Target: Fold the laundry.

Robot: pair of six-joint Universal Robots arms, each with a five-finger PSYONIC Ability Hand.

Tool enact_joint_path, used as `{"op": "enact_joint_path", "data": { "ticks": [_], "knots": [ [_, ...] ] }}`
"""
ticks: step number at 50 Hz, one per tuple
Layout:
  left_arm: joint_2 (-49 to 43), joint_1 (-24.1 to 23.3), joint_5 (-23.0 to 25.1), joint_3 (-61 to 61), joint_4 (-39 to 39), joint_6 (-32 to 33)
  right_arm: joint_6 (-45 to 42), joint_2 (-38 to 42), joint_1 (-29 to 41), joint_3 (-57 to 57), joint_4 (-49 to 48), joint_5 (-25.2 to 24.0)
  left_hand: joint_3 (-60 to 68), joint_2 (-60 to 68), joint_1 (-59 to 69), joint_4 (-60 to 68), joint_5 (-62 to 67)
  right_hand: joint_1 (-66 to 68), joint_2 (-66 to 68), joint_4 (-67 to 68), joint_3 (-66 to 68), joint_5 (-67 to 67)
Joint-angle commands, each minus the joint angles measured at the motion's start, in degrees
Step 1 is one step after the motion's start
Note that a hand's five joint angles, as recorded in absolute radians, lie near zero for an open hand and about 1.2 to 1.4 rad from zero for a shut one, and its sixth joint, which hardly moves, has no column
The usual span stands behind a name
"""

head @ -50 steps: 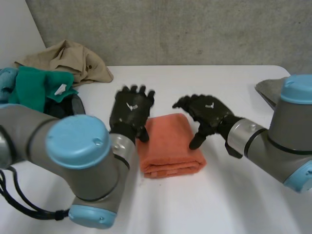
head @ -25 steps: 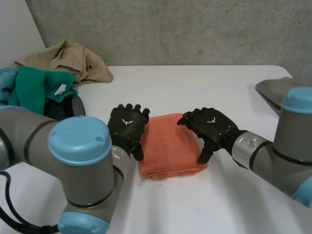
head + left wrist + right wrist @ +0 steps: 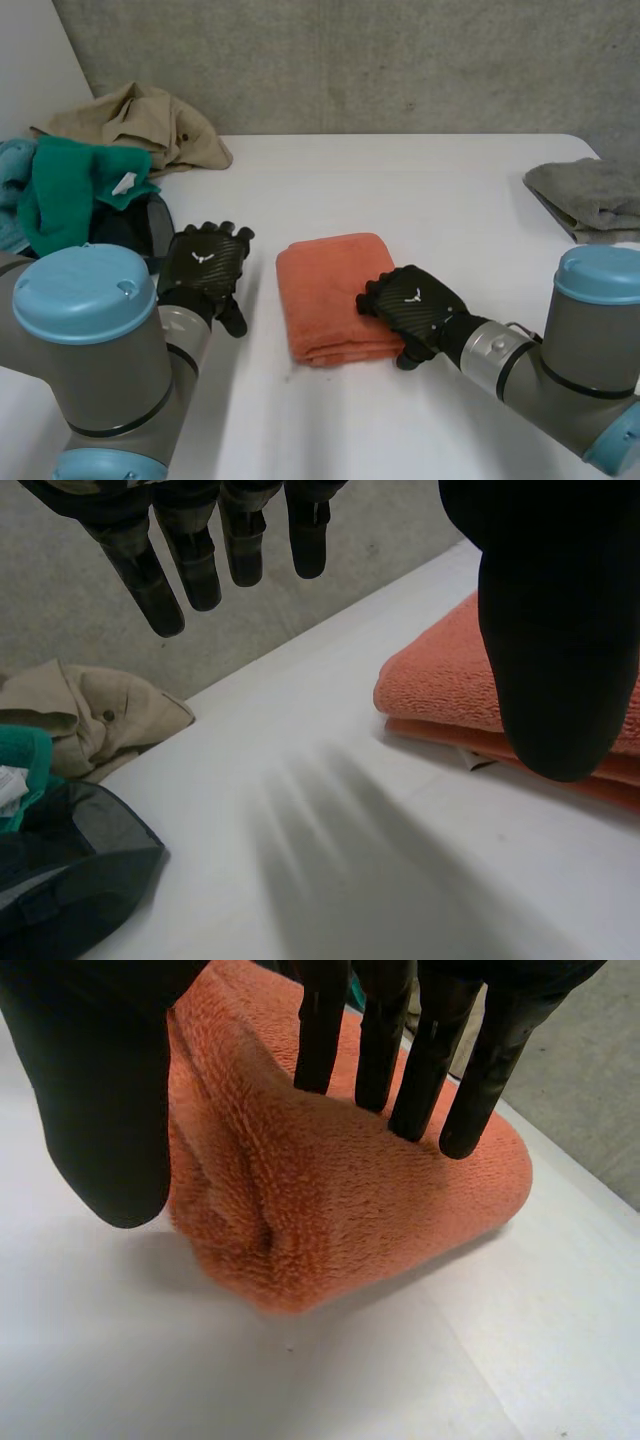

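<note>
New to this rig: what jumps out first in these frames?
A folded orange towel lies at the middle of the white table, the right hand pinching its near right corner with straight fingers. The left hand hovers open beside the towel's left edge, and unfolded laundry is heaped at the far left.

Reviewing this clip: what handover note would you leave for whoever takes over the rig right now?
Hands: left hand open, over the bare table beside the orange towel, not touching it. The right hand has its thumb and straight fingers pinching the towel's near right corner.
Done: the orange towel lies folded mid-table.
Left, likely: tan garment crumpled at the back, green cloth heaped by the dark bag, grey cloth at the right edge.
</note>
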Motion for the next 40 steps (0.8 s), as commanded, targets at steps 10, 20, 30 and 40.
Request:
{"op": "enact_joint_path", "data": {
  "ticks": [10,20,30,40],
  "knots": [
    [0.2,0.8,0.1,-0.3,0.1,-1.2,0.1,3.8,0.8,-1.6,-6.5,2.6,-1.6,-1.1,-0.9,-1.2,-2.3,19.4,15.4,15.5,15.4,16.5],
    [0.2,1.0,0.1,-0.3,0.1,-1.2,0.2,4.7,1.5,-2.1,-5.9,3.3,-1.7,-1.3,-1.1,-1.4,-2.5,17.7,13.7,13.8,13.7,14.9],
    [0.2,1.1,0.2,-0.4,0.1,-1.2,0.1,5.2,1.8,-2.9,-6.3,3.4,-1.7,-1.3,-1.1,-1.4,-2.5,55.4,51.3,51.4,51.4,52.5],
    [0.3,1.1,0.2,-0.4,0.1,-1.3,-9.2,5.6,1.1,-8.0,-6.5,3.6,-1.7,-1.3,-1.1,-1.4,-2.5,55.4,51.3,51.4,51.4,52.5]
  ]
}}
